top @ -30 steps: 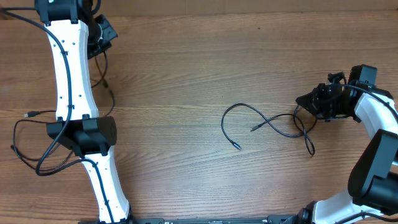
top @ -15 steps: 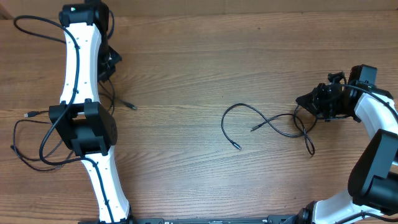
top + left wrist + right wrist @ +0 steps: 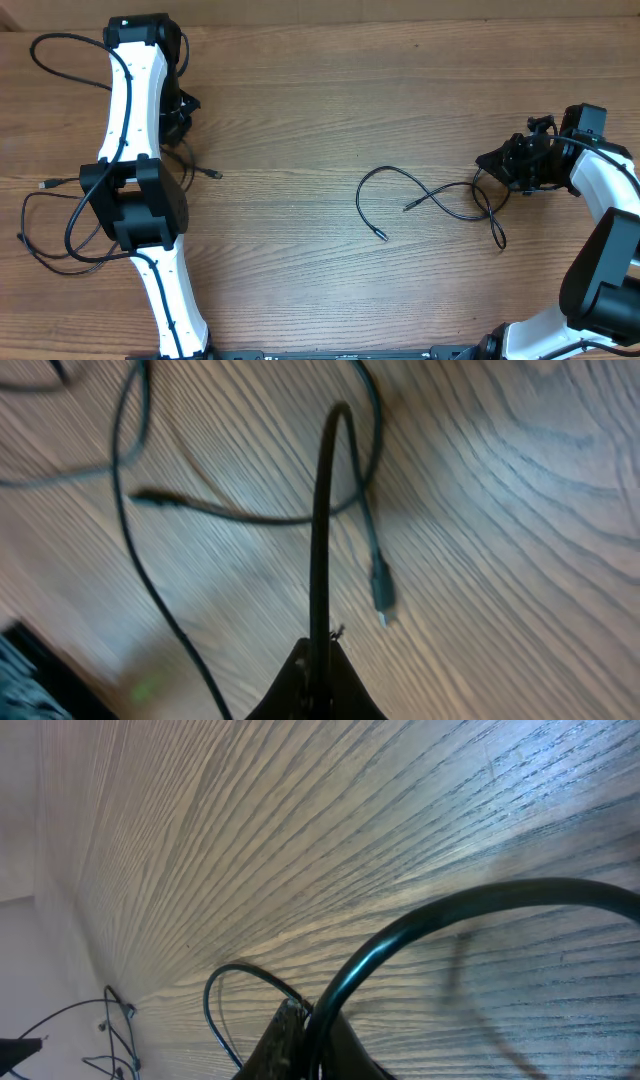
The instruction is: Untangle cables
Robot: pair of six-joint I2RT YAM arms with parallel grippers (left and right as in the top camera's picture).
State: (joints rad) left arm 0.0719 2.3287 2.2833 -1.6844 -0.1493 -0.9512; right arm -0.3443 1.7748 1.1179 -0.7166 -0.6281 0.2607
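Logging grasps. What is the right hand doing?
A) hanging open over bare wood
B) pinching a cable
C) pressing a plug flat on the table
B: in the right wrist view a cable runs out from between the fingers of the shut right hand.

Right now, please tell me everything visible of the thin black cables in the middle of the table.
The cables are thin, black, flexible cords on the wooden table. They cross and form open loops. Two small plug ends lie free on the left, a bent loop at the lower right. Their right part reaches the right gripper, which looks shut on one strand.
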